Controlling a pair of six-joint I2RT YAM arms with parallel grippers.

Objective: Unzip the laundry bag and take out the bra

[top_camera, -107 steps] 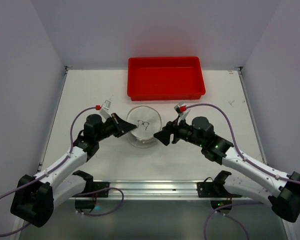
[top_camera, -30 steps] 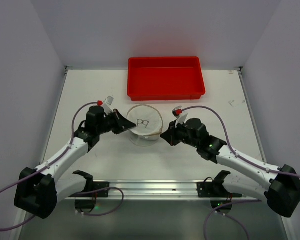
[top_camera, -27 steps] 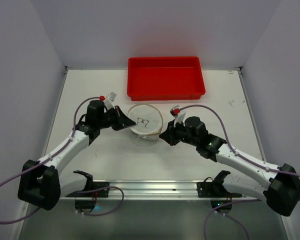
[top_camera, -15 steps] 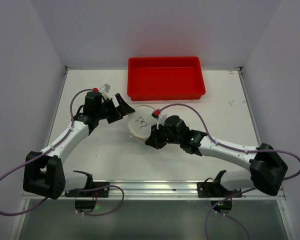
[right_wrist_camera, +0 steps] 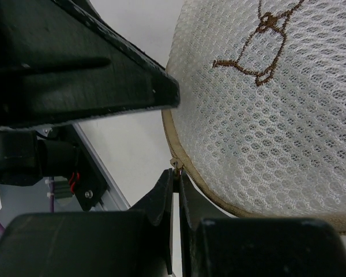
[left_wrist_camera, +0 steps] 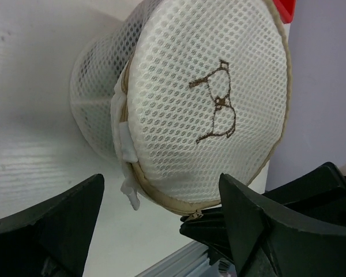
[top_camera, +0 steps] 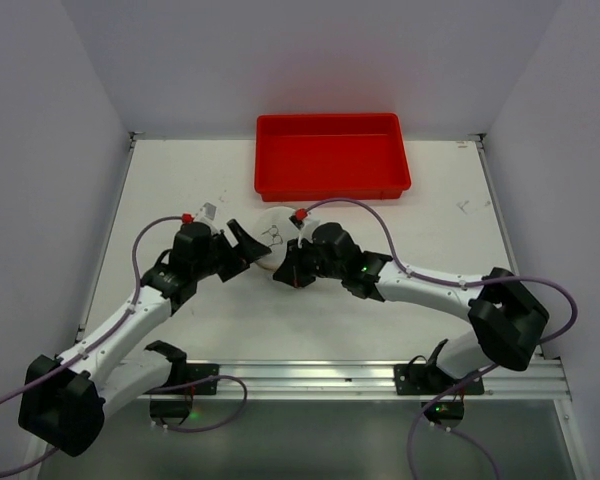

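Observation:
The laundry bag (top_camera: pixel 268 228), a round white mesh case with a brown bra icon, stands tilted on its edge in the middle of the table. The left wrist view faces its flat side (left_wrist_camera: pixel 207 104). My left gripper (top_camera: pixel 242 248) is open on its left, fingers spread wide just short of the bag's tan rim, holding nothing (left_wrist_camera: pixel 161 179). My right gripper (top_camera: pixel 285 270) is shut on the small metal zipper pull (right_wrist_camera: pixel 175 163) at the bag's near rim (right_wrist_camera: pixel 175 173). That pull (left_wrist_camera: pixel 194 215) also shows in the left wrist view. The bra icon is visible.
A red tray (top_camera: pixel 330 188) stands at the back of the table, right behind the bag. A metal rail (top_camera: pixel 310 375) runs along the near edge between the arm bases. The two grippers are close together in front of the bag.
My left gripper has opened and let go of the bag's left rim. My right gripper has swept left along the bag's near rim, now shut on the zipper pull.

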